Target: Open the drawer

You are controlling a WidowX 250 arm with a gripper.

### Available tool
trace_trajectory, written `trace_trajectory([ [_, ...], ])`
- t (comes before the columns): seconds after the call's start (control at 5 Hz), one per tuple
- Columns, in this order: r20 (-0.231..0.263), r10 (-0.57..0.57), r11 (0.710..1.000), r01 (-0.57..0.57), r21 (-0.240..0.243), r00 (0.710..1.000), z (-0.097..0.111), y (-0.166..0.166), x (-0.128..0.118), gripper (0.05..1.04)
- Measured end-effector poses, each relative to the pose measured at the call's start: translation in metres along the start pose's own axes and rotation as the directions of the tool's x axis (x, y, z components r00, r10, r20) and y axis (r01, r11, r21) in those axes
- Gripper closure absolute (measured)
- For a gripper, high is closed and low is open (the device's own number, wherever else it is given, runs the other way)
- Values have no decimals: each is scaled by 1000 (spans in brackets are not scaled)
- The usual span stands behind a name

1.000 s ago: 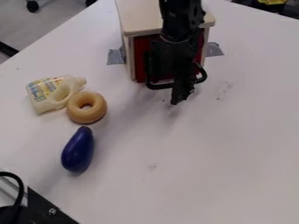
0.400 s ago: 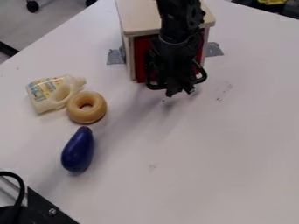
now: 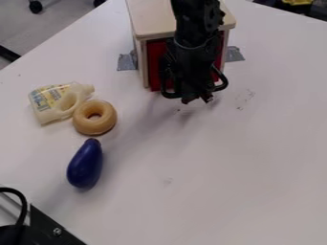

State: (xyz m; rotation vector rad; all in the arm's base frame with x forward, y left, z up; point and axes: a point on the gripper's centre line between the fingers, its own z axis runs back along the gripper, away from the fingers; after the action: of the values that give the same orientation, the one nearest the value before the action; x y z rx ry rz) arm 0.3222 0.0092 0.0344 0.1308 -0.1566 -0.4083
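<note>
The gripper (image 3: 197,99) hangs at the upper middle, right in front of the drawer's red face (image 3: 156,62), with its tips low by the drawer's black handle (image 3: 221,82). That handle's two ends stick out on either side of the gripper, and its middle is hidden behind it. The drawer looks shut in its light wooden cabinet (image 3: 148,21). Whether the gripper touches the handle cannot be told.
Left of the cabinet lie a pale bottle (image 3: 49,111), a tan ring (image 3: 86,125) touching it, and a blue eggplant (image 3: 85,165). Grey tape (image 3: 126,61) lies beside the cabinet on the white table (image 3: 223,177). Black hardware (image 3: 54,229) stands at the lower left.
The gripper's fingers have drawn closer together. The drawer and the toys have not visibly moved.
</note>
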Motion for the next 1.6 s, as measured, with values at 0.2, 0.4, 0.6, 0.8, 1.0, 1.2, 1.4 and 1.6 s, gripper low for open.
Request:
trace_trajectory([
  [0.2,1,-6,1000,6,-13,1000,2,-7,-3,850],
  [0.4,2,-21,1000,21,-17,1000,5,-14,-6,852],
  [0.6,11,-50,998,51,-30,999,13,-28,-23,897],
  [0.8,22,-78,996,79,-35,997,22,-35,-37,918],
  [1.0,35,-103,994,104,-41,994,30,-46,-51,921],
  [1.2,42,-125,991,127,-44,991,34,-54,-60,921],
  [1.4,38,-135,990,137,-46,990,36,-58,-69,921],
  [1.6,45,-130,990,132,-48,991,38,-59,-72,921],
])
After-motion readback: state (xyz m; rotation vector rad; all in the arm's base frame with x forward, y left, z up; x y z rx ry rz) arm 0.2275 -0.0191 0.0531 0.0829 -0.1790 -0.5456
